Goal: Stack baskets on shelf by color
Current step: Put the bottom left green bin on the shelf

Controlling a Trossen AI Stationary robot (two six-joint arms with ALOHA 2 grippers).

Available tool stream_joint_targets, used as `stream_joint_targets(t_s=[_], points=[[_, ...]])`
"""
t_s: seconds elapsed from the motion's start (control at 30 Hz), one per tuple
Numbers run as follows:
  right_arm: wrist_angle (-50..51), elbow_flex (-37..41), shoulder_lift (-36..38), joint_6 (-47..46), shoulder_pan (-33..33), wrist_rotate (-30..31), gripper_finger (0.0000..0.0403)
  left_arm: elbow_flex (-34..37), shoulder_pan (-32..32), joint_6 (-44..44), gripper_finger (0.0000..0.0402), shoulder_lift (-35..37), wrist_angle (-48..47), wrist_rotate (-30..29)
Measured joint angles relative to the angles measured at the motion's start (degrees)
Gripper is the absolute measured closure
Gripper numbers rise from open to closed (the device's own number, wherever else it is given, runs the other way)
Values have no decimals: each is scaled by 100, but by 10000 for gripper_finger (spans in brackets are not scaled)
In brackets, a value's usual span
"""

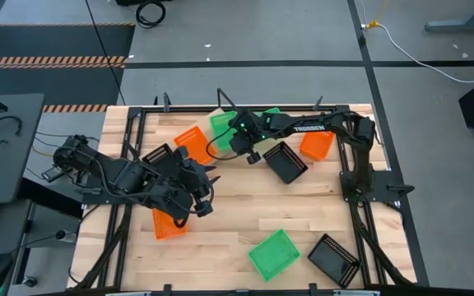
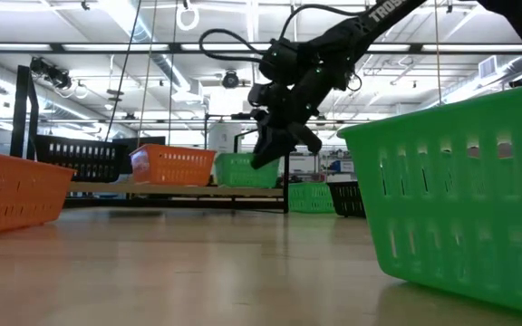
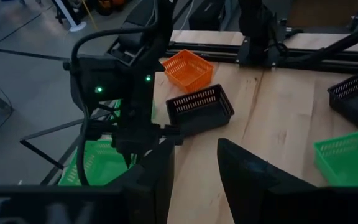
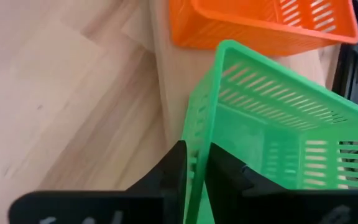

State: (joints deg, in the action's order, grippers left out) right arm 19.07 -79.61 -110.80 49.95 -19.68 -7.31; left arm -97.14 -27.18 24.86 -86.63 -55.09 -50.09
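Shelf point(image 4: 160, 81), green basket point(image 4: 272, 124), right pincer point(image 4: 194, 165) opening

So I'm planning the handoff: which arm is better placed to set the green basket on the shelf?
Right: its pincer is already letting go of the green basket's wall right at the shelf.

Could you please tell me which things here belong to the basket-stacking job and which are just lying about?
Job:
green basket, being released by the right gripper
shelf
orange basket
black basket
left gripper, open

Lying about:
white cable
coiled black cable
desk
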Motion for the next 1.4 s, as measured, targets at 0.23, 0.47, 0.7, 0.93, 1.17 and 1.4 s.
stream_joint_targets(t_s=[0.23,0.47,0.7,0.93,1.17,1.4], points=[[-24,0,2,661,-7,26,347,2,-2,13,271,0,-3,1],[-37,0,4,1016,24,22,379,2,-2,4,271,0,-7,0],[-68,-2,11,974,48,57,378,2,-4,4,271,0,-13,2],[-195,-11,13,879,47,339,318,2,-4,4,271,0,-13,2],[-367,-11,17,811,48,514,311,2,-4,4,271,0,-26,4],[-319,-11,56,543,77,779,308,4,-4,150,271,0,-217,65]])
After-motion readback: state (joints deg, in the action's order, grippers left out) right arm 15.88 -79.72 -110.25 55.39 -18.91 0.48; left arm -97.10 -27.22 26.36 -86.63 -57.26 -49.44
